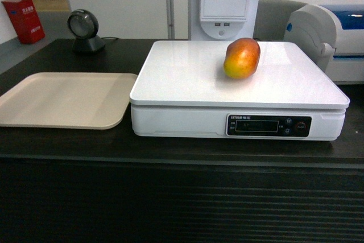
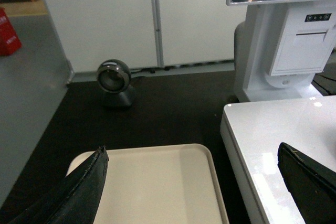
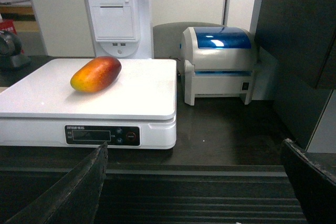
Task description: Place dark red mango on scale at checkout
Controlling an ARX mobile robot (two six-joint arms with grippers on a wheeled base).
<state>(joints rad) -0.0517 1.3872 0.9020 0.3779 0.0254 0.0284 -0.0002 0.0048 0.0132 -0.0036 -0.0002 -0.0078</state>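
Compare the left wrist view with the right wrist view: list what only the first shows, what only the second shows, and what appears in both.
Only the left wrist view shows the beige tray and the full round barcode scanner on the dark checkout.

Only the right wrist view shows the dark red mango lying on the scale, the scale's display strip, the blue-lidded label printer and the counter's ribbed front.

Both show the white scale platform, the white receipt terminal, and an open, empty gripper: left gripper, right gripper.

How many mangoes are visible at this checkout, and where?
1. The dark red mango lies on the white scale platform, toward its back right in the head view. The beige tray beside it holds none.
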